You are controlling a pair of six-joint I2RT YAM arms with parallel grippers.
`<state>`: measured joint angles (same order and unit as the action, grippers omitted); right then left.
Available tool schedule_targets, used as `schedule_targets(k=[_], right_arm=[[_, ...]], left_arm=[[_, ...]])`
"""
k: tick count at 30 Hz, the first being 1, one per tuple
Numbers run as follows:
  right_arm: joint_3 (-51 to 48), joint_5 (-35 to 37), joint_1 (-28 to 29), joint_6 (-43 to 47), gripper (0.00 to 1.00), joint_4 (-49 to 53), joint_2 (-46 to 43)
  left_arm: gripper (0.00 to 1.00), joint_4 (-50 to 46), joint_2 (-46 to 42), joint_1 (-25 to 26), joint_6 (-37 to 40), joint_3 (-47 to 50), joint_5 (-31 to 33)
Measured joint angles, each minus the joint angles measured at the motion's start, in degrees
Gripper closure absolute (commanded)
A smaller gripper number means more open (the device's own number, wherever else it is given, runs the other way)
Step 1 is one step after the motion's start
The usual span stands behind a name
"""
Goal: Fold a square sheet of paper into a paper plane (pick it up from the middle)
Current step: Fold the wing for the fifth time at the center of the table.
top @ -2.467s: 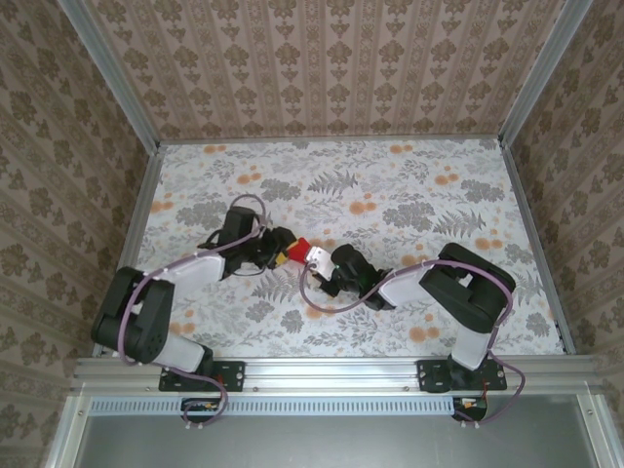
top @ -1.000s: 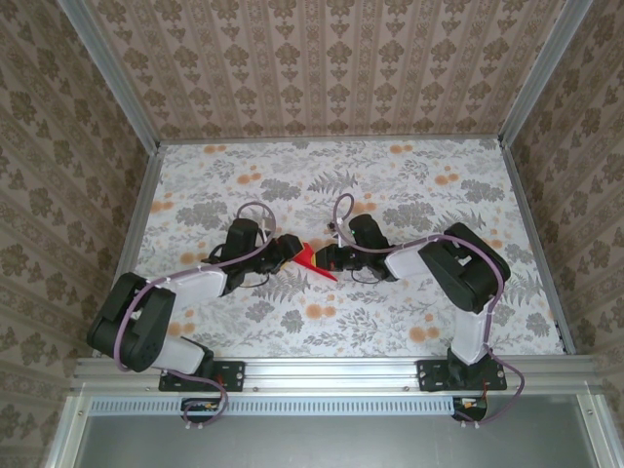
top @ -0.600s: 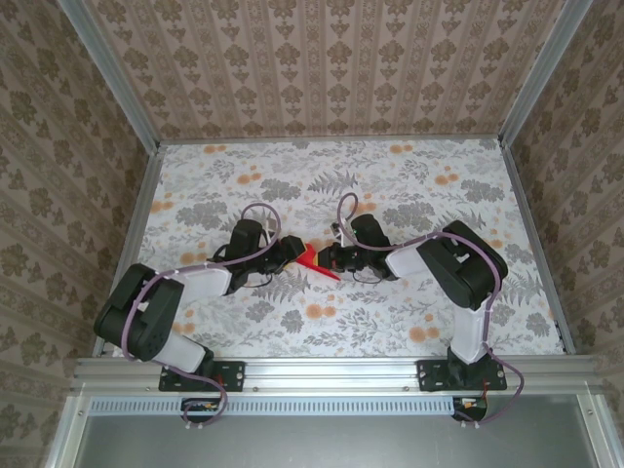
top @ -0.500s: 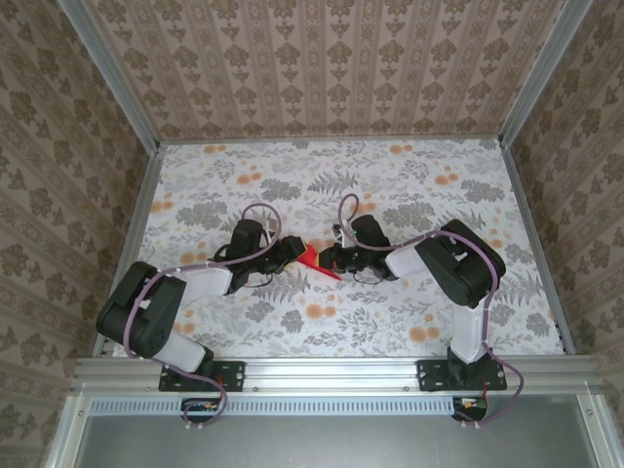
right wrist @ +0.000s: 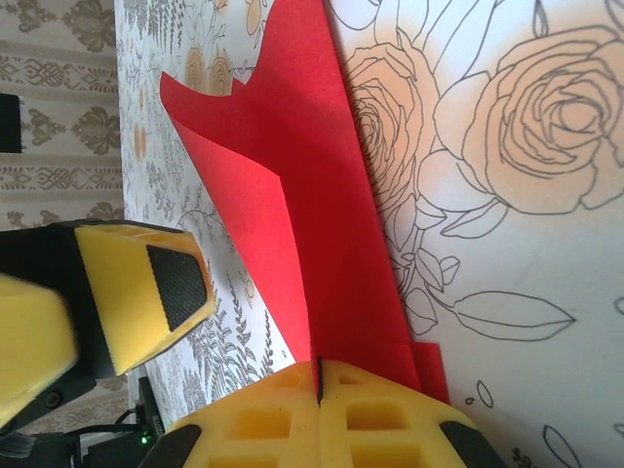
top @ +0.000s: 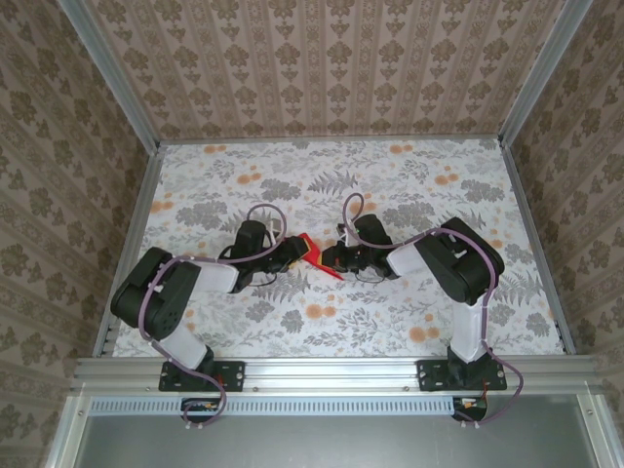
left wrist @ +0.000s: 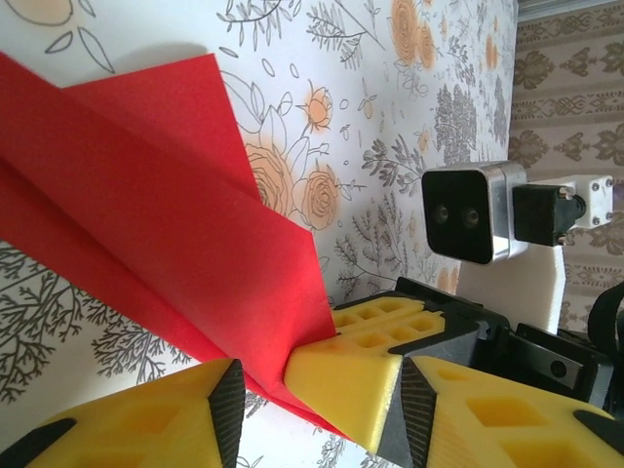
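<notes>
1. Top: paper (top: pixel 317 256) sits between my left gripper (top: pixel 293 252) and right gripper (top: pixel 329 258).
2. Left wrist: left jaws apart, still short of paper and the right gripper's tip; closing there would pinch nothing.
3. Right wrist: right jaws clamped on paper; a tug could tear it.

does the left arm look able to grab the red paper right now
Not yet: the open left gripper sits just short of the square sheet of paper, no paper between the fingers. The right gripper, shut on that sheet, crowds the same spot.
</notes>
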<state>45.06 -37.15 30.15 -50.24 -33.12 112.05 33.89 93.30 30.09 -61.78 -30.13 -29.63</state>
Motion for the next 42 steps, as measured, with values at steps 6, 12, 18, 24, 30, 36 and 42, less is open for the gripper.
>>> schedule_targets(k=[6, 12, 18, 24, 30, 36, 42], right_arm=[[0.0, -0.48, -0.26, -0.98, 0.94, -0.07, 0.09], [-0.04, -0.68, -0.42, -1.03, 0.94, -0.04, 0.15], [-0.04, -0.92, -0.66, -1.03, 0.93, -0.04, 0.22], [-0.04, -1.09, -0.66, -1.09, 0.88, -0.07, 0.22], [-0.04, -2.36, -0.76, -0.96, 0.8, -0.79, 0.22], [-0.02, -2.73, -0.76, -0.22, 0.8, -0.83, 0.22], [0.39, -2.73, -0.98, 1.95, 0.89, 1.05, 0.26]], left_arm=[[0.61, 0.5, 2.8, 1.01, -0.17, -0.44, -0.66], [0.67, 1.75, 4.87, 1.07, -0.17, -1.9, -1.4], [0.69, 3.08, 5.46, 1.07, -0.17, -1.92, -1.84], [0.7, 3.96, 6.64, 1.07, -0.17, -2.19, -2.12], [0.71, 3.93, 7.19, 1.07, -0.17, -2.27, -2.12], [0.73, 3.89, 7.87, 1.05, -0.17, -3.02, -2.14], [0.73, 3.65, 8.02, 1.01, -0.17, -3.06, -2.14]])
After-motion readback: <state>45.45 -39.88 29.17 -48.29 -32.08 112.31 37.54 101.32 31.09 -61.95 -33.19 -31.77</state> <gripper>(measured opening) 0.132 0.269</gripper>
